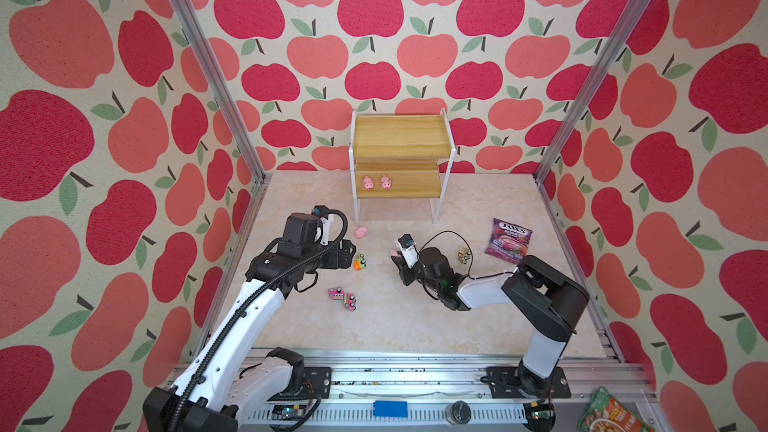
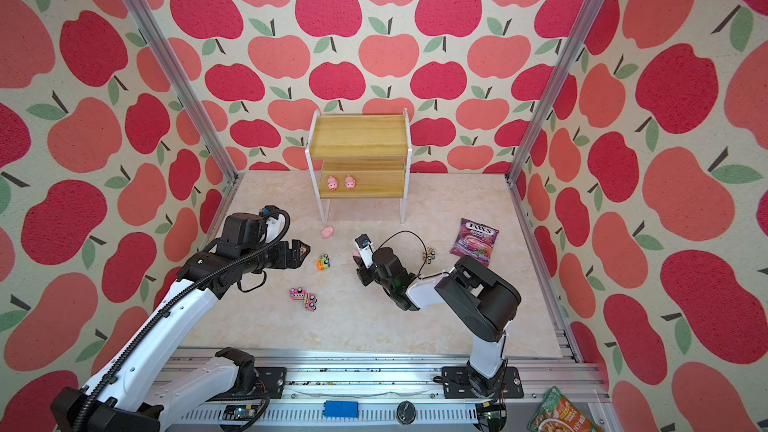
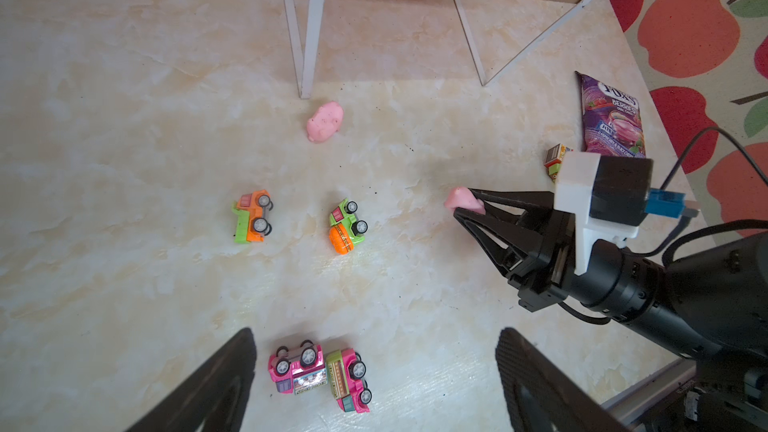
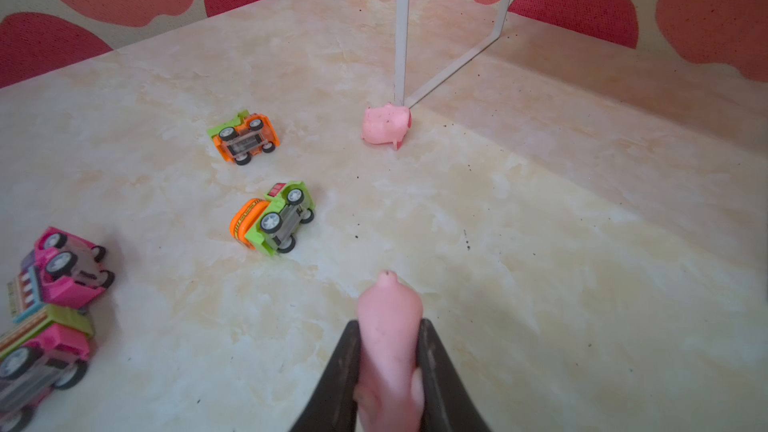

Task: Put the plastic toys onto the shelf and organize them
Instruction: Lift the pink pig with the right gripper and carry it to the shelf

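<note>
Right gripper [image 4: 388,326]: clenched on a held pig [image 4: 388,317], rump poking out past the black fingers, low over the table [image 1: 415,326] near its middle; whether the toy touches the surface is unclear.
Left gripper [image 3: 374,336]: released, fingers spread wide and holding nothing, hovering at the left above the scattered trucks.
Pink trucks [image 3: 296,369] [image 3: 348,380]: two, touching each other, tipped over on the table in front of the left arm.
Orange-green trucks [image 3: 252,217] [image 3: 348,227]: two, apart, both on their sides between the pink pair and the shelf.
Brown truck [image 1: 464,254]: alone on the right, just beside the purple candy bag [image 1: 508,239].
Loose pig [image 1: 360,232]: lying on the table just beside the shelf's front left leg.
Shelf [image 1: 401,135]: stands at the back against the apple-print wall; upper board bare.
Shelved pigs [image 1: 368,183] [image 1: 386,182]: two, side by side at the left end of the lower board, snouts facing forward.
</note>
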`<state>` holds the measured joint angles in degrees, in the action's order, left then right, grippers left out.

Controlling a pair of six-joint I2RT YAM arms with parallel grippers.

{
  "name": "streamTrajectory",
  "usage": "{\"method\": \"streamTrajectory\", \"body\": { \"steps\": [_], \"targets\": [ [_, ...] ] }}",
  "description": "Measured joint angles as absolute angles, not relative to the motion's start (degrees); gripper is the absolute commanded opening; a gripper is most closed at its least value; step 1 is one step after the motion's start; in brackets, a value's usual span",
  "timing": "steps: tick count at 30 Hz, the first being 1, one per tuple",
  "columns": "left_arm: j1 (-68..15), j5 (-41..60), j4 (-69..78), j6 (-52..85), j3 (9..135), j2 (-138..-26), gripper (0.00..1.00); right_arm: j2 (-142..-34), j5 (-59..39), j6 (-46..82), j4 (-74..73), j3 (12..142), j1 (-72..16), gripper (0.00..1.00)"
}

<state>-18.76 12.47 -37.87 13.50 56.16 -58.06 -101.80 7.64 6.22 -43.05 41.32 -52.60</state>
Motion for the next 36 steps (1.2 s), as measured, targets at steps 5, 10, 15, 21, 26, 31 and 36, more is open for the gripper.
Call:
{"method": "streamTrajectory", "body": {
  "steps": [5,10,15,21,26,31,36],
  "targets": [
    [-18.70,12.49,-37.87,13.52,56.16,-58.06,0.93,-98.17,11.22,6.20,-35.83,47.11,-52.60,0.26],
    [-18.44,12.51,-37.87,13.52,56.16,-58.06,0.93,-97.93,16.12,6.55,-28.58,56.16,-51.83,0.26],
    [-18.37,12.56,-37.87,13.52,56.16,-58.06,0.93,-100.57,20.97,8.29,-24.18,64.31,-50.19,0.26],
    [-18.37,12.95,-37.87,13.52,56.16,-58.06,0.93,-106.04,24.77,10.72,-20.25,71.22,-48.14,0.27],
    [-18.33,12.95,-37.87,13.52,56.16,-58.06,0.93,-109.06,26.63,12.53,-18.79,74.37,-46.68,0.27],
    [-18.33,12.95,-37.87,13.52,56.16,-58.04,0.93,-110.61,27.66,13.80,-18.35,77.25,-45.65,0.27],
    [-18.33,12.99,-37.87,13.52,56.16,-57.93,0.93,-111.92,27.83,14.50,-18.37,79.81,-45.28,0.27]
  ]
}}
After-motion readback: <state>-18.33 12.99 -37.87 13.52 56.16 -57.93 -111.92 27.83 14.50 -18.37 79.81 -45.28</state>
